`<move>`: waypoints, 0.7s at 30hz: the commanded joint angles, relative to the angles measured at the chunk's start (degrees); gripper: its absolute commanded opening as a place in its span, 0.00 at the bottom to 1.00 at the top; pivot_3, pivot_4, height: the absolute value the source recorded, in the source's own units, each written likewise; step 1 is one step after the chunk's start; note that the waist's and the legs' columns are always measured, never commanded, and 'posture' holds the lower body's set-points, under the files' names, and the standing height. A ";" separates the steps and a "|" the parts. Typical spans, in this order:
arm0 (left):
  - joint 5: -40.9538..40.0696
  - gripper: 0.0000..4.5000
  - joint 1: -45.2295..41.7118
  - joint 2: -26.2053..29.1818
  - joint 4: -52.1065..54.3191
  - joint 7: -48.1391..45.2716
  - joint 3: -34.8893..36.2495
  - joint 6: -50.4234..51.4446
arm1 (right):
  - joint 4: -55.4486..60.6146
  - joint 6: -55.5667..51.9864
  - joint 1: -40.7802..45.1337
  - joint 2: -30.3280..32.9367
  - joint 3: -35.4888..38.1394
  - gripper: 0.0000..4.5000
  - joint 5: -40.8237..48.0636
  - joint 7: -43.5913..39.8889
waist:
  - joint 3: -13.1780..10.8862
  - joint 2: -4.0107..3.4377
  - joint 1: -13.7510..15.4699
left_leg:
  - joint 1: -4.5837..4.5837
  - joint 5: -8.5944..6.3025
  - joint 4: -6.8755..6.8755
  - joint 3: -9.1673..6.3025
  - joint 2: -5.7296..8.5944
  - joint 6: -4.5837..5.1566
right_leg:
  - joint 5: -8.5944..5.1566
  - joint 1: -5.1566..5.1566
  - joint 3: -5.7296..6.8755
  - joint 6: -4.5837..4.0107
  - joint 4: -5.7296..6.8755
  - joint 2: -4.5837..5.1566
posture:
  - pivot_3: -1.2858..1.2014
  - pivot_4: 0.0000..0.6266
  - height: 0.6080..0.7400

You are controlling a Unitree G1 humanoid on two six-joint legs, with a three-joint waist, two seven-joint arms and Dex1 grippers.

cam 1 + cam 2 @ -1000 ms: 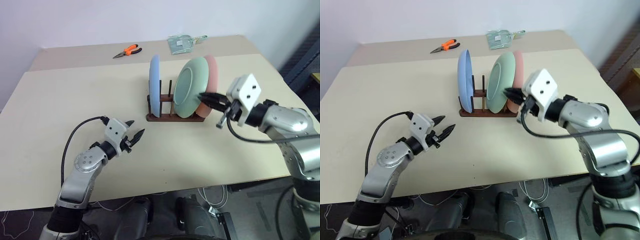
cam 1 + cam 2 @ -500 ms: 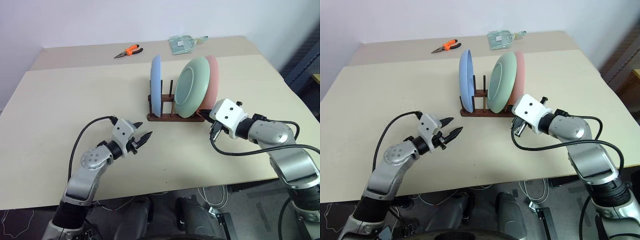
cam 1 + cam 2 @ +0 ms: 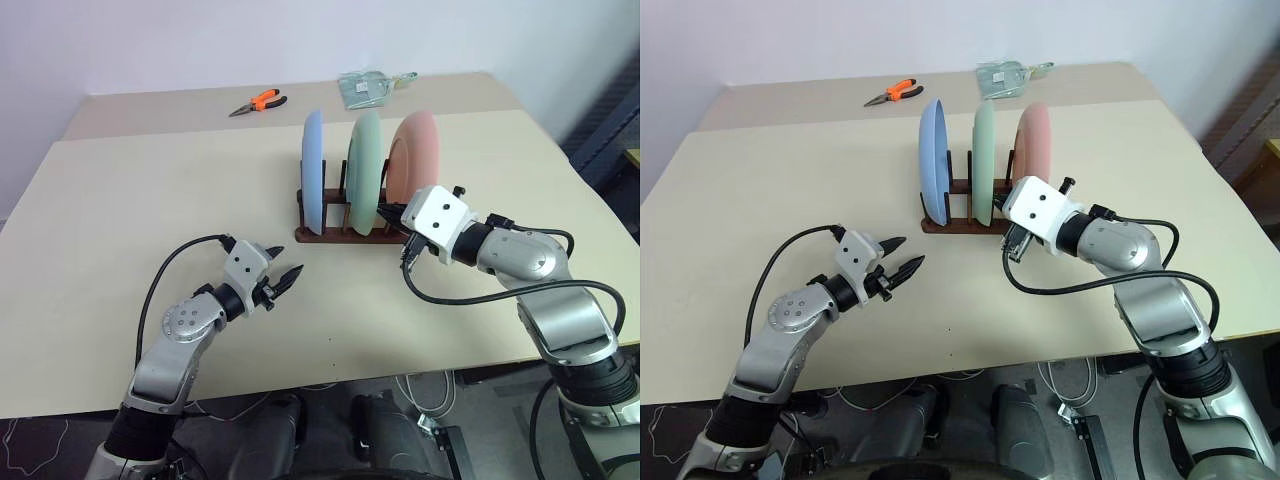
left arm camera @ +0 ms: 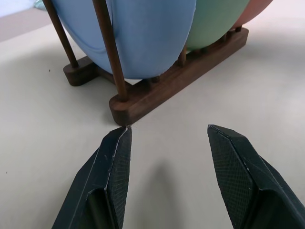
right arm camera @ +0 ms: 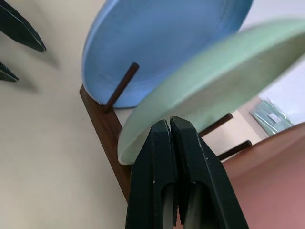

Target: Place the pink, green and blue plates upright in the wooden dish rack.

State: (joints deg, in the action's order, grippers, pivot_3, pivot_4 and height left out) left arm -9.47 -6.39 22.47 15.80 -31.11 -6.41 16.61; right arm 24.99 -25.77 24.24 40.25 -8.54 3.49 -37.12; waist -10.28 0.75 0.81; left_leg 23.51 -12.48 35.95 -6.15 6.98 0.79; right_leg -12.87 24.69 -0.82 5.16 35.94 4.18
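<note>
- Risk: right tool (image 3: pixel 1012 243), fingers pressed shut with nothing between them, sits touching or just short of the pale mint-green round plate (image 3: pixel 364 172); cannot tell which. A nudge or careless pull-back could tip it onto its neighbours or shift the small dark-brown wooden peg rack (image 3: pixel 345 232).
- Left tool (image 3: pixel 281 276), fingers apart and empty, low over the beige tabletop (image 3: pixel 150 210), near rack end; low risk.
- Plates: light-blue round plate (image 3: pixel 313 170), green, pale-pink round plate (image 3: pixel 415 160) all upright in the rack, mid-tabletop. Matte, no visible chips.

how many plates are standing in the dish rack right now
3. The blue plate stands at the rack's left end, the green plate in the middle, and the pink plate at the right end of the wooden dish rack. None seems hidden.
</note>
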 commanded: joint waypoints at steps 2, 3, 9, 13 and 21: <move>0.22 0.57 -0.06 -0.32 2.13 0.01 -0.32 -1.02 | 0.69 2.02 1.76 0.18 1.11 0.01 -1.31 -0.25 | 0.00 0.00 -0.02 | 0.00 0.00 0.00 0.00 0.00 0.00 | 0.00 0.00 0.00 0.00 0.00 0.00 | 0.52 0.24 0.91; 0.25 0.57 -0.03 -0.35 2.14 -0.02 -0.35 -0.99 | 0.49 2.43 2.02 0.19 1.86 0.01 -1.35 -0.04 | 0.00 0.00 -0.03 | 0.00 0.00 0.00 0.00 0.00 0.00 | 0.00 0.00 0.00 0.00 0.00 0.00 | 0.52 0.24 0.91; 0.11 0.57 0.56 0.21 2.04 -0.62 0.00 -1.16 | -2.73 6.73 5.75 2.61 11.82 0.01 2.04 -0.87 | -0.01 -0.01 0.03 | 0.00 -0.01 0.02 0.00 0.00 0.00 | 0.01 -0.01 0.00 0.02 0.00 0.00 | 0.52 0.24 0.91; 0.14 0.57 -0.27 0.44 0.28 0.31 2.29 -1.91 | -6.51 6.51 7.83 2.89 20.16 0.01 5.79 0.89 | -0.01 -0.01 0.03 | 0.00 -0.02 0.02 -0.01 0.00 0.02 | 0.02 -0.04 0.03 0.04 -0.02 0.00 | 0.52 0.24 0.91; 1.05 0.57 0.80 4.29 -5.61 4.27 12.43 -4.87 | -15.38 -0.36 -1.88 -1.73 32.38 0.01 17.92 0.25 | 0.02 0.00 0.02 | -0.01 -0.02 0.00 -0.03 0.00 0.06 | 0.05 -0.03 0.03 0.08 0.00 0.00 | 0.52 0.24 0.91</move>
State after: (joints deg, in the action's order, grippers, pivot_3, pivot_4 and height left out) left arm -9.08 -6.33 25.84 9.85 -27.09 3.82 13.78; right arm 9.54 -25.62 25.01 39.57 23.63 19.24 -35.26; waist -10.25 0.76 0.82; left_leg 23.50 -12.50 35.94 -6.17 6.98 0.86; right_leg -12.82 24.66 -0.81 5.25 35.95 4.19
